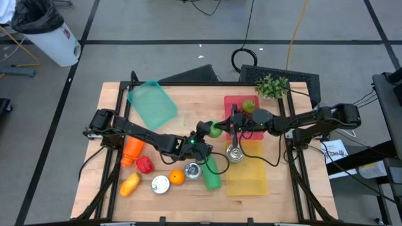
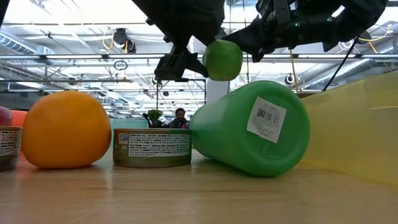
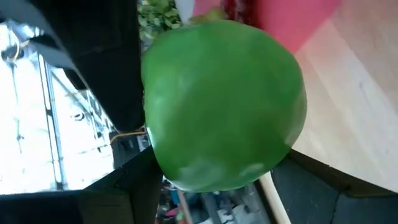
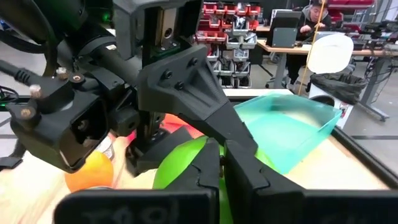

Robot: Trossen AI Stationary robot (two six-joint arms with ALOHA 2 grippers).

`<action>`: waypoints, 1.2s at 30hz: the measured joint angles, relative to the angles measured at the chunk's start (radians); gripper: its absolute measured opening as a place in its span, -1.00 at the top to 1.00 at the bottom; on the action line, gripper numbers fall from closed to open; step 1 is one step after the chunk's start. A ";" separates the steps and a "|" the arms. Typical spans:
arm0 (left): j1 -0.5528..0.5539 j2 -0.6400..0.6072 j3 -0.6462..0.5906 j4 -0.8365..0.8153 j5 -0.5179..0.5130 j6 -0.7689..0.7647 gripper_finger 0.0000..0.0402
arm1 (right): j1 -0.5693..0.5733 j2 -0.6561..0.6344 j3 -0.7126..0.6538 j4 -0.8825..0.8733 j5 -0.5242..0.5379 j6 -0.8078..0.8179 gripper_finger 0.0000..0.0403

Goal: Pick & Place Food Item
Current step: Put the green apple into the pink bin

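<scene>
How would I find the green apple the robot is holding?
Look at the middle of the wooden table, where the two dark arms meet. The left hand is passing the green apple to the right hand up in the air. It is round and small, unlike the long green bottle lying below.

I see one green apple (image 1: 215, 130), round and whole, raised off the table, mid-table beside the red tray.

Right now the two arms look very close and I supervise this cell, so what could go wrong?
1. The left gripper is letting go of the round green apple in mid-air; the shut right gripper beside it could knock it loose.
2. A dropped apple could hit the lying green plastic bottle or flat tin can below.
</scene>
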 joint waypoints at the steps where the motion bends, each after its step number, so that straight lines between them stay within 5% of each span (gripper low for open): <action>1: 0.000 0.000 0.000 0.004 0.002 -0.032 -0.29 | 0.000 -0.009 0.000 -0.002 0.001 -0.003 0.99; 12: -0.026 0.000 0.003 0.061 0.028 -0.282 -0.52 | -0.026 -0.199 -0.003 -0.230 0.107 -0.054 1.00; 25: -0.010 -0.001 0.003 0.079 0.055 -0.597 -0.49 | -0.103 -0.353 -0.003 -0.426 0.162 -0.047 1.00; 32: 0.103 -0.046 -0.006 -0.002 0.546 -0.809 -0.48 | -0.238 -0.352 -0.058 -0.414 0.157 0.014 1.00; 36: 0.174 -0.052 -0.060 0.093 0.767 -0.868 -0.48 | -0.314 -0.318 -0.117 -0.332 0.155 0.058 1.00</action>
